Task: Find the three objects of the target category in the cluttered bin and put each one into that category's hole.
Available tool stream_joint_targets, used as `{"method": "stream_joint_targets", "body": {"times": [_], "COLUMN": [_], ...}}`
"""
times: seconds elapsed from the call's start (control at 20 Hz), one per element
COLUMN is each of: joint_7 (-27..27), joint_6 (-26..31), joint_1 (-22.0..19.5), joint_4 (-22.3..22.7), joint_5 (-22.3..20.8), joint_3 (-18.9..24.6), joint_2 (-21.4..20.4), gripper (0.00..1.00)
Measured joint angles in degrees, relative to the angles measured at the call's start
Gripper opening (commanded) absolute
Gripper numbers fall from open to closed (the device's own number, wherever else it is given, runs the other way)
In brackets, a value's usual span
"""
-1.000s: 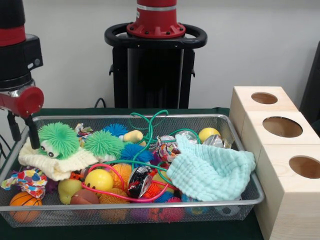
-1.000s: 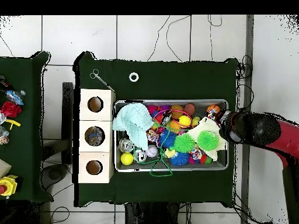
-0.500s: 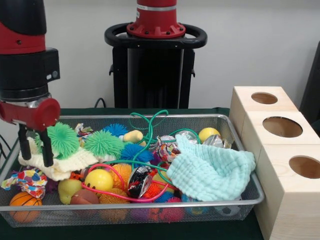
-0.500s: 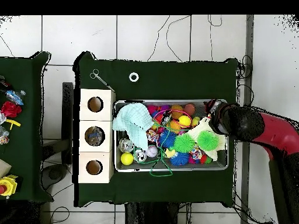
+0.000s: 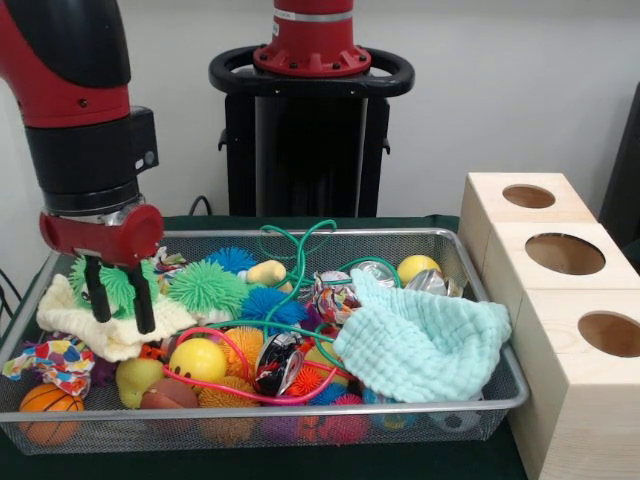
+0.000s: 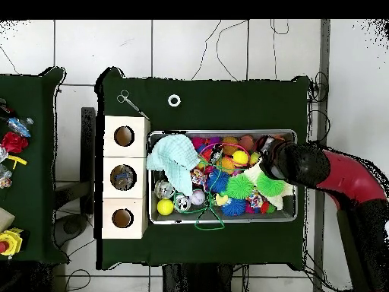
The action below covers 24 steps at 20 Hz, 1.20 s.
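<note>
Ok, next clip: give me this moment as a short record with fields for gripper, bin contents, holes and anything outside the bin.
gripper: gripper open, fingers down in front of the green spiky toy on the cream cloth
bin: wire bin crowded with balls, cords, crumpled cans
cover: mint cloth lies over the end next to the boxes
holes: three wooden boxes, one hole each
outside: white ring on the green table

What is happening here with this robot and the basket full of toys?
The gripper hangs open over one end of the wire bin, its fingers in front of a green spiky ball that lies on a cream cloth. It holds nothing. Beside the bin's other end stand three wooden boxes, each with a round hole on top.
</note>
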Motion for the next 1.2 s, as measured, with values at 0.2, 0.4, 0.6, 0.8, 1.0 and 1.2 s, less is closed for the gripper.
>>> {"method": "stream_joint_targets", "body": {"times": [0.2,0.4,0.6,0.8,1.0,1.2], "joint_7": [0.0,0.0,0.0,0.0,0.0,0.0], "joint_6": [0.2,0.3,0.3,0.3,0.5,0.5], "joint_1": [0.0,0.0,1.0,2.7,4.2,6.0], "joint_4": [1.3,2.3,2.6,2.6,2.4,1.9], "joint_5": [0.0,0.0,-0.5,-1.6,-1.9,-1.9], "joint_3": [-0.1,-0.5,-1.9,-4.0,-5.9,-8.6], "joint_2": [0.0,0.0,0.0,0.0,0.2,1.1], "gripper": [1.00,1.00,1.00,1.00,1.00,1.00]}}
